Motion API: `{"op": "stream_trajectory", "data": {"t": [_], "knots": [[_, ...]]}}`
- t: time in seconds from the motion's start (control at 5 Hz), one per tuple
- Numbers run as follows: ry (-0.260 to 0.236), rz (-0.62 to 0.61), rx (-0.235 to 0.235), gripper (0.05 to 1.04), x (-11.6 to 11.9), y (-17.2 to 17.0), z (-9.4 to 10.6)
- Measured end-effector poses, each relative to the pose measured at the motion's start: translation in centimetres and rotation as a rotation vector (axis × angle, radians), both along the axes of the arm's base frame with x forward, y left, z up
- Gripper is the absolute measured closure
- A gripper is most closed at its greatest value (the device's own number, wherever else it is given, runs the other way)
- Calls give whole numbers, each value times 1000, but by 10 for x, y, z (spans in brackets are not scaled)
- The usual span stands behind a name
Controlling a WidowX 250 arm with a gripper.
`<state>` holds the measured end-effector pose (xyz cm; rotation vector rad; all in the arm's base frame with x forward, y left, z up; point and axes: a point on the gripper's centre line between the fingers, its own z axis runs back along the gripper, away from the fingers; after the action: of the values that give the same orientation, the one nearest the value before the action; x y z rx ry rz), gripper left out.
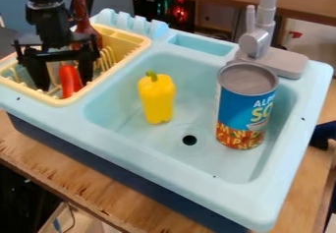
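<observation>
The black robot arm (49,18) comes into the view at the upper left and points down over the pale yellow plastic dish rack (139,45) set in the left part of the light blue toy sink (197,197). Its black two-finger gripper (66,83) hangs almost upright, with the fingertips low in the rack. The jaws are open, spread to either side of a smooth, bright red object (68,79) that stands in the rack near its front edge. The red object is closer to the finger on the right of the view; whether they touch, I cannot tell. Just behind the gripper, a dark reddish-brown, narrow-necked object (80,11) rises from the rack.

In the basin, a yellow toy bell pepper (156,99) with a green stem stands near the rack side. On the other side, a metal-topped can (246,106) stands upright below the grey faucet (258,43). Its blue label carries large white and yellow lettering above an orange-red lower band, also lettered.
</observation>
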<state>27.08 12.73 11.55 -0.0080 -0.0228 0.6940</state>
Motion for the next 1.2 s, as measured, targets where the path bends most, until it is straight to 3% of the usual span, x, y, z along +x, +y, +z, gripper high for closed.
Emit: {"op": "stream_trajectory", "data": {"t": [0.4,0.6,0.8,1.2], "knots": [[5,2,-12,132,4,-8,-11],[-17,3,-22,414,7,-10,-14],[15,-22,-5,545,7,-18,-11],[-84,-65,6,546,9,-28,31]]}}
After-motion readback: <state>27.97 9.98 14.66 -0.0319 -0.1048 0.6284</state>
